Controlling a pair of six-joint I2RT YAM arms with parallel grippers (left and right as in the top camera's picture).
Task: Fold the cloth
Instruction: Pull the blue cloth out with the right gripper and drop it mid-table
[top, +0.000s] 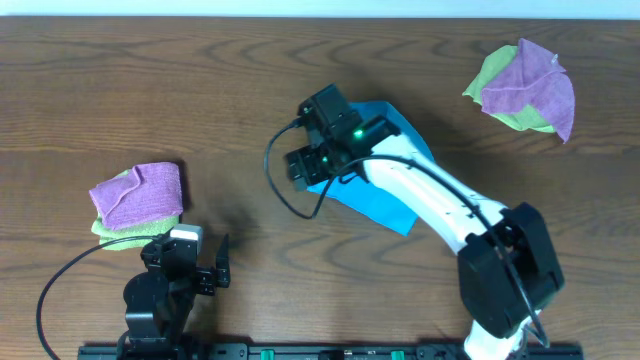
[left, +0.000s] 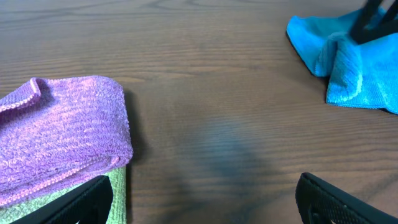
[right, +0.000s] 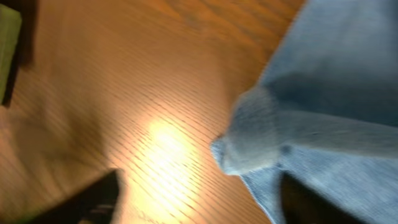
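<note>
Table (top: 150, 80): 1 blue cloth (top: 385, 208), 2 purple cloths (top: 138, 190), 2 green cloths (top: 490, 74).

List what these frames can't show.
- Overhead: right arm covers much of the cloth; its fold is hidden.
- Right wrist: motion blur; cloth edges unclear.
- Left wrist: cloth cut by the right edge.
- Overhead: green cloth mostly under purple cloth.

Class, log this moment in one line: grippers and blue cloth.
left gripper: open, empty | right gripper: open above bright blue fuzzy microfibre cloth | cloth: edge bunched, on brown wooden table
</note>
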